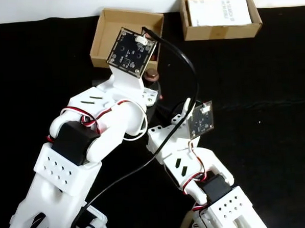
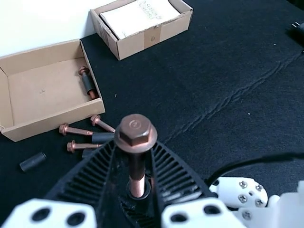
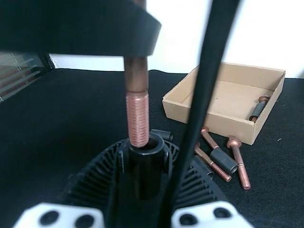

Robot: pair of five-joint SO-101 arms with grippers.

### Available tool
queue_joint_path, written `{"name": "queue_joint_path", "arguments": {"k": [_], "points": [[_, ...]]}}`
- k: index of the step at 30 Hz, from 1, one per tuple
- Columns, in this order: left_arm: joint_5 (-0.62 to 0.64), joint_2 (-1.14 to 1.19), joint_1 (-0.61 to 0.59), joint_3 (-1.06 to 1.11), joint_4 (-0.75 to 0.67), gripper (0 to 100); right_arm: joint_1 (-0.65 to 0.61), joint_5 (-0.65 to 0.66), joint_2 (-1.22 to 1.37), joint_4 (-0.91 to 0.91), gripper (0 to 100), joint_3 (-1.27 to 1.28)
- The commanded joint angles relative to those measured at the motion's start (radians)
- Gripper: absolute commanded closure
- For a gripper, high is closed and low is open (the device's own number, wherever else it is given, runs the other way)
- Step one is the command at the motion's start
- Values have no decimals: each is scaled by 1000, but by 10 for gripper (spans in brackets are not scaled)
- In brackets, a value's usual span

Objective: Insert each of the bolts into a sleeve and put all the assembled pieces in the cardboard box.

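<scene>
Item under assembly: a copper-coloured bolt [image 2: 135, 133] with a flanged hex head. It stands upright, and the left hand [image 2: 135, 159] is closed on its shank. The threaded end is at the mouth of a black sleeve [image 3: 145, 166], just entering it. The right hand [image 3: 145, 164] grips that sleeve from below.

Containers: the cardboard box [image 2: 47, 116] stands open on the black bench [image 2: 228, 71]. It holds one assembled piece [image 2: 88, 83], lying against a side wall. A second box [image 2: 156, 35] stands beside it and holds a white booklet [image 2: 140, 14].

Outside the cardboard box, just beside its front wall, lie three loose bolts [image 2: 71, 129]. One of them appears to carry a sleeve. A loose sleeve [image 2: 32, 162] lies a little apart from them.
</scene>
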Motion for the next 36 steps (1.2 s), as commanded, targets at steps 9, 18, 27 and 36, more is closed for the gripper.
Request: {"name": "queue_joint_path", "arguments": {"k": [9, 18, 27, 36], "points": [[-2, -25, -4, 62, -81, 991, 10, -2, -21, -2, 991, -30], [-2, -27, -10, 70, -74, 991, 10, -2, -21, -2, 991, -30], [-72, -31, -12, 173, -72, 956, 10, 0, -21, -2, 991, -33], [-74, -31, -33, 170, 12, 860, 10, 0, -21, 1, 991, -33]]}}
